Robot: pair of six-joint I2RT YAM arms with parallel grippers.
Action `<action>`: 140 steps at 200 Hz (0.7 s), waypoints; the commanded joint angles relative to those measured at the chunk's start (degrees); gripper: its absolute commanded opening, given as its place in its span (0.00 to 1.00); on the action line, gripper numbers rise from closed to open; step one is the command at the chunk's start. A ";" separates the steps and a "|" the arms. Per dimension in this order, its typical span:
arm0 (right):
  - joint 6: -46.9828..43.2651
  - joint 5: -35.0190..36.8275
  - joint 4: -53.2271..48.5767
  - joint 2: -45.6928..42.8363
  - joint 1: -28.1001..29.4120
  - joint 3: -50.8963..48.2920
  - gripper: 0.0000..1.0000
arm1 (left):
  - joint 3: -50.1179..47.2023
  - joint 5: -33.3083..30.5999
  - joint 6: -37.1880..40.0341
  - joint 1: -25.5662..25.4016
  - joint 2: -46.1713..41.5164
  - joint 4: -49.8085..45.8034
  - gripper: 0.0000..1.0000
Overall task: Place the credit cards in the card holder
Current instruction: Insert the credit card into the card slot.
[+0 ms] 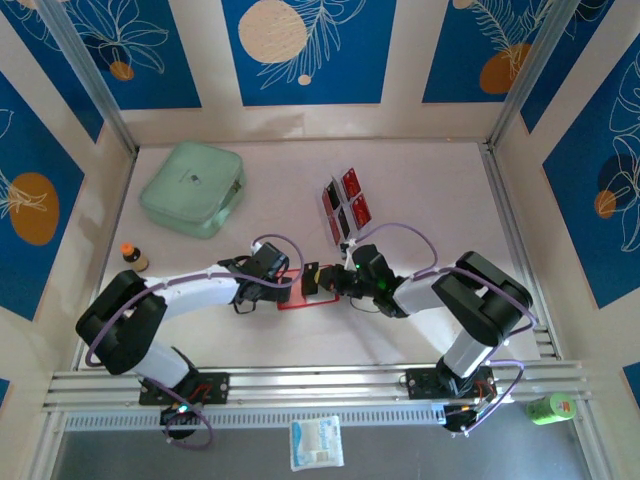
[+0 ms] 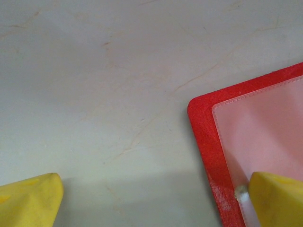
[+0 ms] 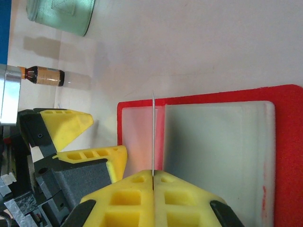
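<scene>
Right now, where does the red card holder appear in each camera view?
Top external: the card holder is just below centre.
Left wrist: its corner is at lower right.
Right wrist: it lies open, centre to right.
Shared landmark: left claw's yellow finger by its edge.

Quick headcount: one red card holder (image 1: 292, 302), lying open on the table (image 1: 420, 180). Credit cards (image 1: 351, 183): looks like six standing in the one clear rack (image 1: 341, 205), though they're tiny so I wouldn't swear to it. Plus one more card (image 3: 153, 127) seen edge-on over the holder. One mint-green case (image 1: 190, 188). One little bottle (image 1: 133, 257) with an orange cap. One green container (image 1: 550, 408) and one white packet (image 1: 316, 441) past the table's near edge. Two arms: left arm (image 1: 185, 290), right arm (image 1: 450, 285).
</scene>
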 commanded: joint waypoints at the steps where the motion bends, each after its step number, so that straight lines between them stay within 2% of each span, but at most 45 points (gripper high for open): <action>1: -0.82 -1.67 1.81 1.01 0.30 -0.85 0.00 | -0.92 -0.82 -0.83 0.38 -0.93 -0.63 1.00; 140: -0.23 -4.05 -2.59 0.58 0.21 -0.97 0.00 | -1.09 -1.06 -0.84 0.40 -0.88 -0.66 1.00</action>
